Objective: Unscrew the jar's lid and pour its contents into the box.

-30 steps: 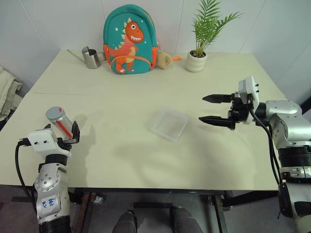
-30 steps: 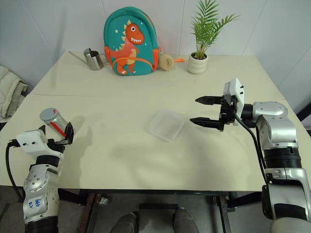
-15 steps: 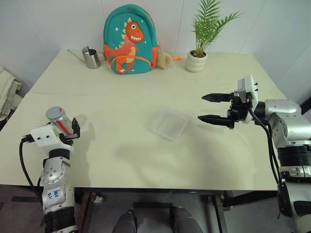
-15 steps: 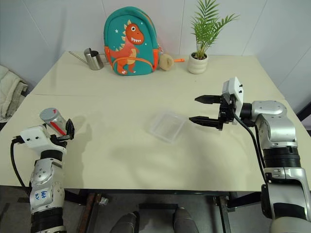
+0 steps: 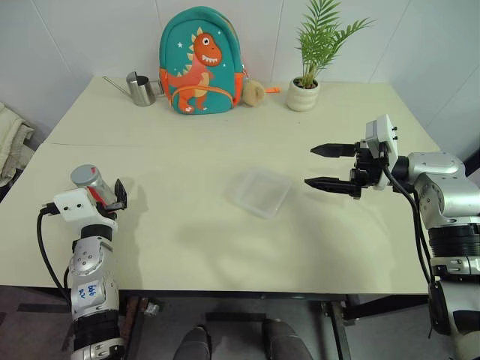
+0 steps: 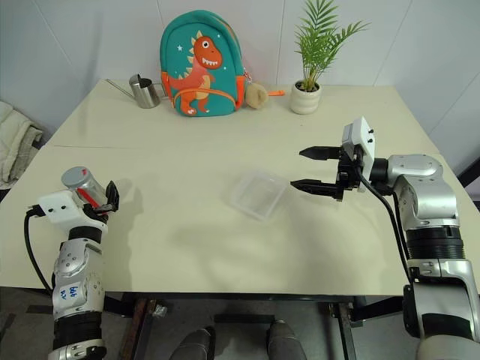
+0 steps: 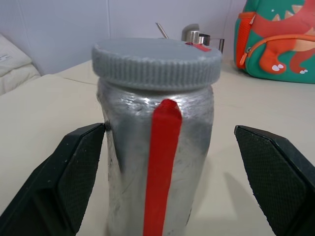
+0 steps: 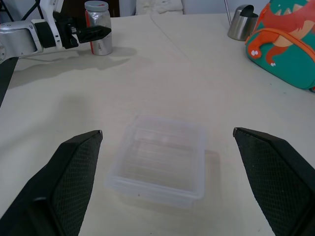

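Standing upright at the table's near left, lid (image 7: pixel 156 61) on, the jar (image 5: pixel 91 182) sits between the left gripper (image 7: pixel 157 162)'s spread fingers, not yet clamped; the right gripper (image 5: pixel 330 166), also wide open, hovers well apart, just right of the box (image 5: pixel 261 192)

Bright, even light falls from overhead, leaving soft-edged grey shadows on the pale table (image 5: pixel 195 150), one beside the jar (image 5: pixel 91 182) and a broad faint one near the box (image 5: pixel 261 193). The head views are sharp throughout, without glare. In the left wrist view the jar's silvery side carries dull highlights, and the backpack (image 7: pixel 280 39) behind is slightly soft.
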`<control>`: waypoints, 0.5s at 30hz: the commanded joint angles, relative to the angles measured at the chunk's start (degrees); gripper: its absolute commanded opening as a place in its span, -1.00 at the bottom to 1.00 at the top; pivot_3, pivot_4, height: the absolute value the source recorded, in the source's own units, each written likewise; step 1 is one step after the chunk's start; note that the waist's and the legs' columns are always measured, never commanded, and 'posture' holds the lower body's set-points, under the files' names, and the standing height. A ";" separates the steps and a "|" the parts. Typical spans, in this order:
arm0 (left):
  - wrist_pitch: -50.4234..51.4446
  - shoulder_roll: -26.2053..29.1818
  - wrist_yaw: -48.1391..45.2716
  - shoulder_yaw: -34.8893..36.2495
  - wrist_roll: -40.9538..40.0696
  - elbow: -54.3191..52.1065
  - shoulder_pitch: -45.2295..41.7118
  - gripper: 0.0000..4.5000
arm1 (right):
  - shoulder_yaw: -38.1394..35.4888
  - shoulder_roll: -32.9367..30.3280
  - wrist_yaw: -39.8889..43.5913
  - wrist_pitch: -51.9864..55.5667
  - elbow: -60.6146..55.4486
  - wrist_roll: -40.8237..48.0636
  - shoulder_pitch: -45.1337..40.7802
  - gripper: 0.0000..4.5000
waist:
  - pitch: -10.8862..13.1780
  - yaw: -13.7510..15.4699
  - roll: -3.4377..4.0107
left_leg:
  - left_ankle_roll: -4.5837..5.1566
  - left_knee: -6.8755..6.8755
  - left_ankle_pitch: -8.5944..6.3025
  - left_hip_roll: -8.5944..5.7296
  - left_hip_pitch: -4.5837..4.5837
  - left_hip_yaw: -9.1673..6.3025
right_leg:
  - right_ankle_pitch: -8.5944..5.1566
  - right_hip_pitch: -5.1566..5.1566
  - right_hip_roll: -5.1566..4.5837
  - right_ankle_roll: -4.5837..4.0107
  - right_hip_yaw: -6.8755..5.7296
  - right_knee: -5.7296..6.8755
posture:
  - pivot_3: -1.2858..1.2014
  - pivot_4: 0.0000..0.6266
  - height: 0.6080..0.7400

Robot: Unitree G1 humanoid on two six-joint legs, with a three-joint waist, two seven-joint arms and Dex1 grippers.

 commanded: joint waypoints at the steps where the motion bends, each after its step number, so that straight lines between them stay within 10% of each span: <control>1: -1.39 1.59 -0.63 -0.55 0.93 0.52 -1.11 0.81 | -1.40 -0.17 -0.25 -0.04 -1.80 0.99 -0.62 1.00 | 0.00 0.04 0.00 | 0.00 -0.01 0.00 0.00 0.00 0.00 | 0.01 -0.01 0.00 0.02 0.00 0.00 | 0.03 -0.52 1.00; 8: -3.05 2.01 -1.82 -1.42 0.48 1.32 -1.16 -0.14 | -1.33 -0.08 -0.60 0.14 -2.06 1.00 -0.41 1.00 | 0.00 0.06 0.00 | 0.00 -0.02 0.00 0.00 -0.02 -0.01 | 0.01 -0.01 -0.01 0.03 -0.01 -0.03 | 0.03 -0.52 1.00; 15: -4.46 2.70 -3.14 -1.11 -0.18 1.26 -1.41 -0.18 | -1.66 0.19 -1.57 0.75 -3.62 1.47 0.36 1.00 | 0.00 0.04 0.00 | 0.00 -0.05 0.00 0.00 -0.02 -0.01 | 0.01 -0.02 0.00 0.03 -0.01 -0.04 | 0.03 -0.52 1.00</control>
